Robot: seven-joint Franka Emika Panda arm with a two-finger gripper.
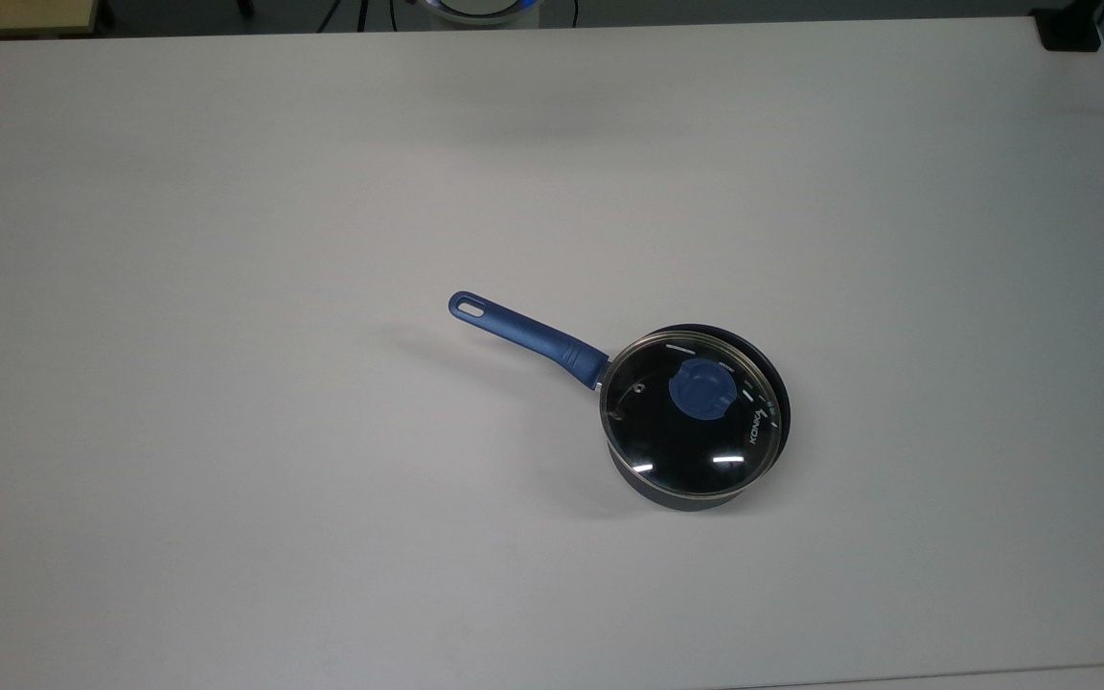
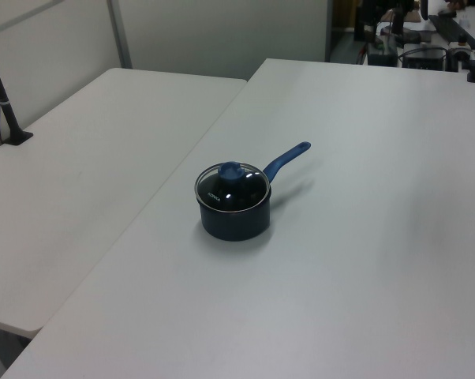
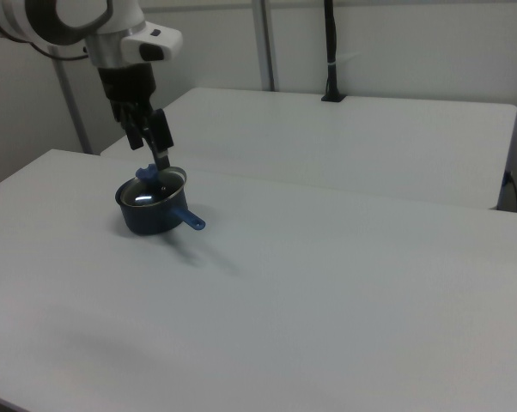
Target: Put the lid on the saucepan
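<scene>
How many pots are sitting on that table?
1. The saucepan stands on the white table, right of center in the top view, with its lid on.

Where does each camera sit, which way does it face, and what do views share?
Top view: overhead, looking down on the pan and lid; a round white part, maybe the robot's base, at the top edge.
Left view: raised off one side, facing across the table to the pan.
Right view: raised off another side; arm and gripper line up with the lid but hang well away from it.
Shared: the lidded pan.
</scene>
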